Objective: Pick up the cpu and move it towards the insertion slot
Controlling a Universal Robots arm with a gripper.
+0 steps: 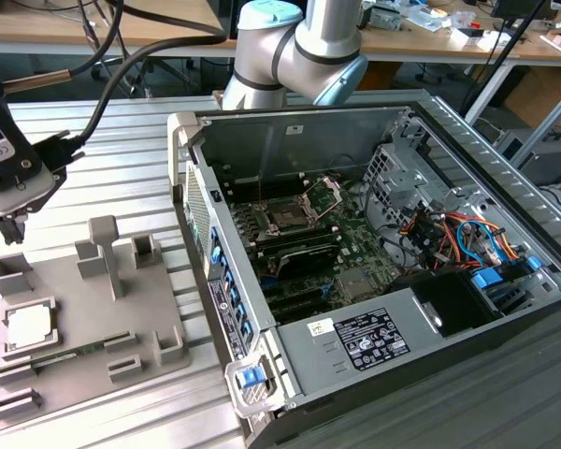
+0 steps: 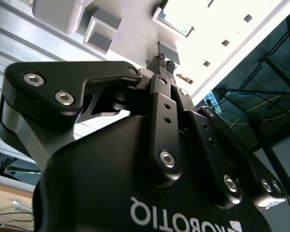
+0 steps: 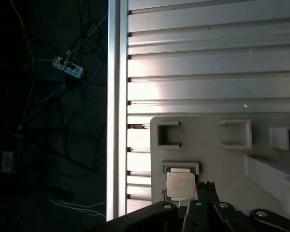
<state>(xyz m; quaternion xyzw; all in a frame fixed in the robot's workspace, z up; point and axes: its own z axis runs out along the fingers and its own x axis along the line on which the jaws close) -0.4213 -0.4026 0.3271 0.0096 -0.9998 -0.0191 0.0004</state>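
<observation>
Because the gray tray (image 1: 75, 318) pocket is keeping the cpu (image 1: 28, 325) from sliding, I am hovering the gripper (image 1: 13, 228) near it, fingers (image 2: 161, 61) pressed together, holding nothing.

White block lettering (image 2: 183, 215) ran across the black body of the end effector (image 2: 164, 63), upside down in the second wrist view. In the exterior view, a printed label (image 1: 372, 339) and a small white sticker (image 1: 320, 327) sat inside the computer case (image 1: 290, 140), their print too fine to read.
</observation>
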